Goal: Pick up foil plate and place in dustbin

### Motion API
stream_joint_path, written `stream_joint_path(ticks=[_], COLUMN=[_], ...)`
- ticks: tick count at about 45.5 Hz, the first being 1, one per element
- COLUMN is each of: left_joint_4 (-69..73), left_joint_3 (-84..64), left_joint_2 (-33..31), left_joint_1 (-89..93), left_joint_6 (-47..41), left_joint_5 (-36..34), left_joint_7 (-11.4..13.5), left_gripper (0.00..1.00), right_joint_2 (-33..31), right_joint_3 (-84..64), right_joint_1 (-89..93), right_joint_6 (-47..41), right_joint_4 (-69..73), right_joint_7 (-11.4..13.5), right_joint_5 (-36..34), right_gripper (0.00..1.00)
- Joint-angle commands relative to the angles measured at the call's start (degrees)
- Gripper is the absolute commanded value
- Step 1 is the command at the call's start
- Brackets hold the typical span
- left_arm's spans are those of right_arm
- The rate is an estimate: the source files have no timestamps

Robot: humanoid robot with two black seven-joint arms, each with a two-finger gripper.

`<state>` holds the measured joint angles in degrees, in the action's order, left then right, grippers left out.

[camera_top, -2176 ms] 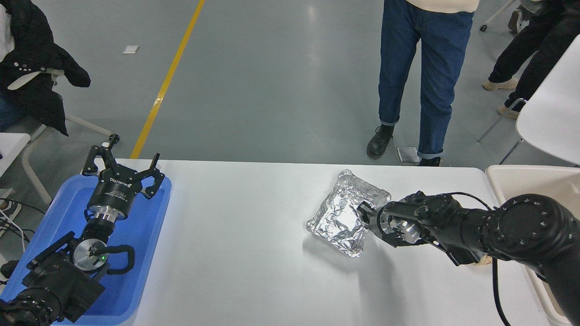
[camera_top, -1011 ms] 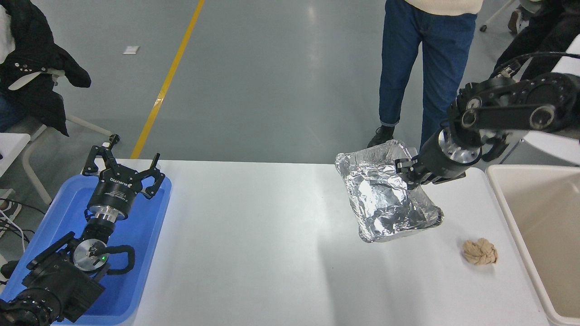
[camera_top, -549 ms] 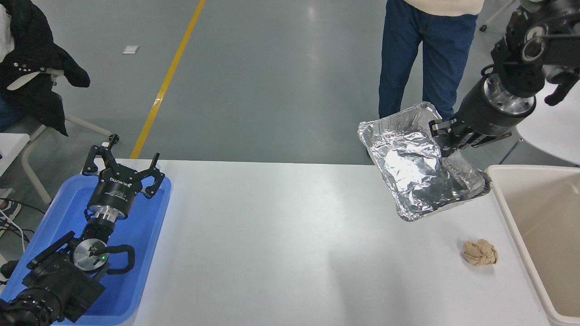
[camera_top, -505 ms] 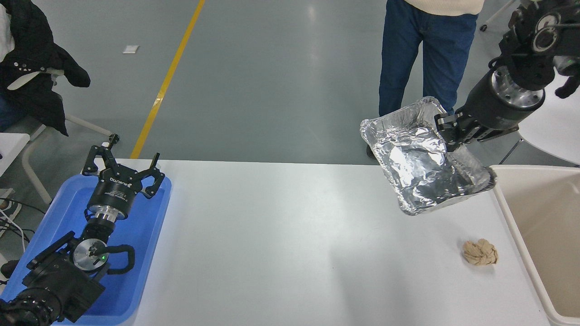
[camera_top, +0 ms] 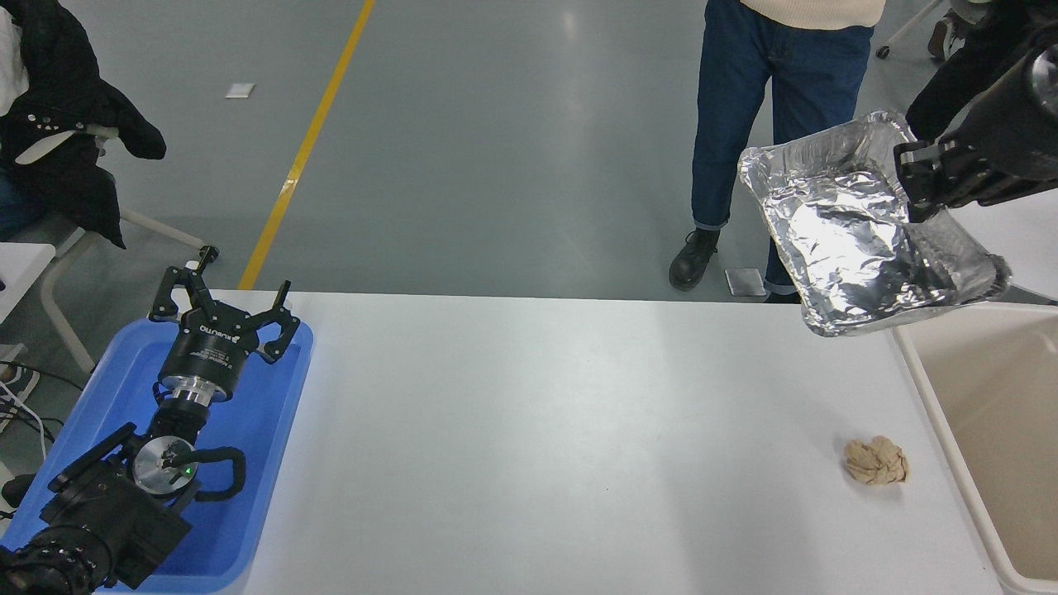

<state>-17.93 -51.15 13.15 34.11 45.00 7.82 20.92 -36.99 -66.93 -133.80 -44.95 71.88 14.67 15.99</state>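
The foil plate (camera_top: 851,240) is a shiny crinkled tray held in the air at the upper right, tilted, above the table's far right corner and the dustbin's far left rim. My right gripper (camera_top: 917,186) comes in from the right edge and is shut on the tray's far right rim. The dustbin (camera_top: 992,413) is a large cream-beige bin at the right edge, only partly in view. My left gripper (camera_top: 223,318) is parked open over the blue tray at the lower left.
A crumpled tan paper ball (camera_top: 875,461) lies on the white table (camera_top: 537,446) near the dustbin. A blue plastic tray (camera_top: 248,463) sits at the left. A person in blue jeans (camera_top: 777,124) stands beyond the far edge. A white chair is behind my right arm.
My right gripper has lifted the foil plate off the table and carried it up and to the right, towards the dustbin. The left arm has not moved.
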Motion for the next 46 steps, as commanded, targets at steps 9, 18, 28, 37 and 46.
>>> stream_joint_path(ticks=[9, 18, 28, 37, 46], left_joint_4=[0.0, 0.1, 0.1, 0.1, 0.1], left_joint_3=[0.0, 0.0, 0.0, 0.0, 0.0], left_joint_2=[0.0, 0.0, 0.0, 0.0, 0.0], left_joint_1=[0.0, -0.1, 0.0, -0.1, -0.1], left_joint_6=[0.0, 0.0, 0.0, 0.0, 0.0], left_joint_5=[0.1, 0.2, 0.2, 0.2, 0.2], left_joint_7=[0.1, 0.1, 0.1, 0.1, 0.1], left_gripper=[1.0, 1.0, 1.0, 1.0, 1.0], right_joint_2=[-15.8, -22.9, -21.6, -11.4, -6.9], right_joint_3=[-3.9, 7.8, 30.4, 44.4, 47.9], right_joint_1=[14.8, 33.6, 59.7, 77.6, 84.7], right_joint_6=[-0.1, -0.1, -0.1, 1.3, 9.9], right_joint_4=[-13.5, -29.5, -46.1, -63.3, -66.8], right_joint_7=[0.0, -0.1, -0.1, -0.1, -0.2], right_joint_5=[-0.9, -1.0, -1.0, -1.0, -1.0], right_gripper=[0.0, 0.0, 0.0, 0.0, 0.0])
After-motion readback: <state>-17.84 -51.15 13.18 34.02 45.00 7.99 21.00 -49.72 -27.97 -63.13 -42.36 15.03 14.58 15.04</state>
